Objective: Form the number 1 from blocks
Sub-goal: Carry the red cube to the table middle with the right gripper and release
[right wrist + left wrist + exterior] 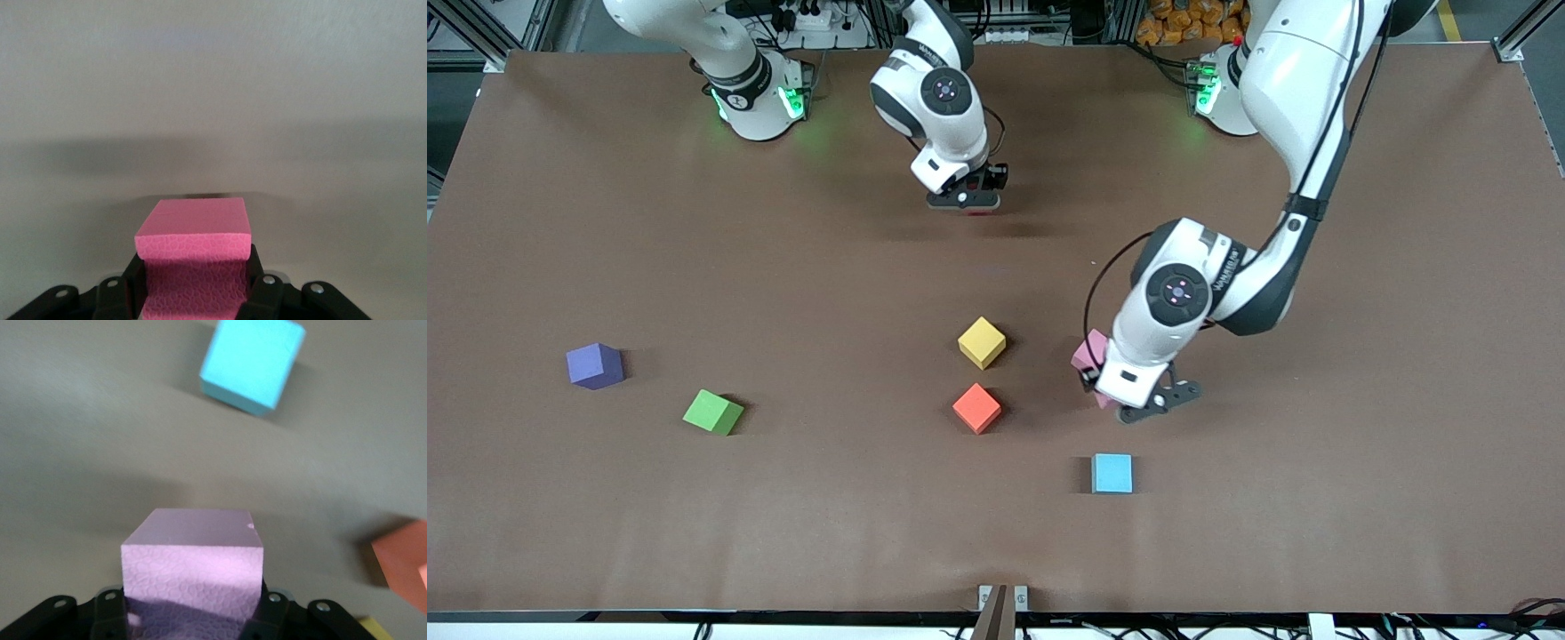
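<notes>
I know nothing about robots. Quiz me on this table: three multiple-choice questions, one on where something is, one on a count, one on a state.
1. Which block lies nearest the front camera?
A. blue B. yellow C. purple
2. How many blocks lie loose on the table?
A. three B. five C. seven
3. What is the left gripper doing?
A. open, empty B. shut on a pale pink block C. resting on the table

Answers: 1 A, the blue block sits lowest in the front view. 2 B, blue, red, yellow, green, purple. 3 B, the left gripper clamps the pale pink block.
</notes>
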{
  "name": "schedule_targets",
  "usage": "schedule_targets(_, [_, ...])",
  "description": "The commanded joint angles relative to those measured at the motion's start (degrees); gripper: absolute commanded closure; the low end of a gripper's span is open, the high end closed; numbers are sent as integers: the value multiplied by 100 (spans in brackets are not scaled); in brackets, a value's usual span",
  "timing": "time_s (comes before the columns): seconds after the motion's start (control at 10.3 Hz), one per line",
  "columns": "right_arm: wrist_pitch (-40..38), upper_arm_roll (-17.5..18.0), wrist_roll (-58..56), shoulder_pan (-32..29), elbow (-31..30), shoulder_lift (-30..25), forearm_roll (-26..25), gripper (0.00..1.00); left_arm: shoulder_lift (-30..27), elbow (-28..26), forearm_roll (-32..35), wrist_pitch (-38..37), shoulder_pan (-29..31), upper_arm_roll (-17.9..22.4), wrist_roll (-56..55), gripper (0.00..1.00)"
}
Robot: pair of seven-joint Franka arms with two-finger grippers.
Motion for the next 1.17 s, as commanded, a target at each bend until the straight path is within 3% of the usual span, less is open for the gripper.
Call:
schedule_targets(0.0, [78,39,268,134,-116,-42,-81,100,-290,-390,97,-42,60,-285,257,100])
schedule_targets(0.39, [113,39,628,161,-99,240,-591,100,-1281,-1637,80,-8,69,-409,635,100])
schedule_targets(0.87, [210,126,892,223,-99,310,-574,100,-1767,-2350,18,37,69,-971,548,100])
schedule_targets(0.97, [166,144,1005,214,-99,310,-574,90,-1750,-2369,18,45,69,-1006,504,100])
schedule_targets(1.07, [140,145,1006,196,-99,302,-582,24,-1741,-2386,18,45,69,-1007,495,100])
